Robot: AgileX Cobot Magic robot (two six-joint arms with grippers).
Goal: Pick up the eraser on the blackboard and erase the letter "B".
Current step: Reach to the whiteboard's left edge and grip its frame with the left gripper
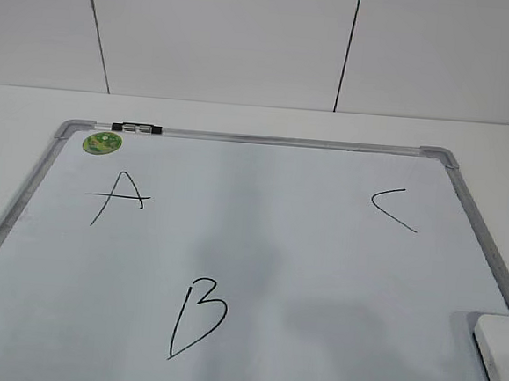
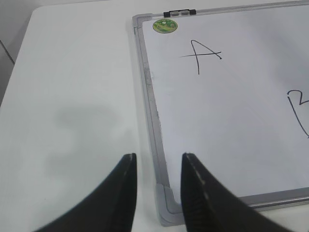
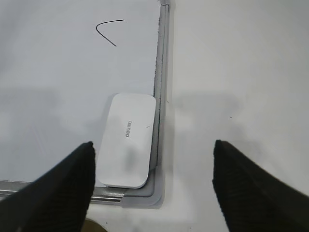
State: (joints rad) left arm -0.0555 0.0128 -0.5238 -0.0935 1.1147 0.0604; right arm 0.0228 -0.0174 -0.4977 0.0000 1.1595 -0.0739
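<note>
Eraser point(image 3: 127, 147) flat in blackboard point(image 1: 267, 139) corner, 4 o'clock of letter "B" point(image 1: 197, 317). "A" point(image 1: 120, 196) at 11, "C" point(image 1: 394, 208) at 2, marker clip point(image 1: 137, 128) on top frame. Right tool point(image 3: 153, 181) wide, empty, over eraser. Left tool point(image 2: 158, 186) narrow, empty, over frame corner, white surface point(image 2: 72, 96) alongside.

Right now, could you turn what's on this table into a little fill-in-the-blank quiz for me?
1. The eraser lies in the board's near ____ corner.
2. The green sticker sits just above the letter ____.
3. The letters on the whiteboard number ____.
4. The right gripper has its fingers wide ____.

Missing words: right; A; three; open
</note>
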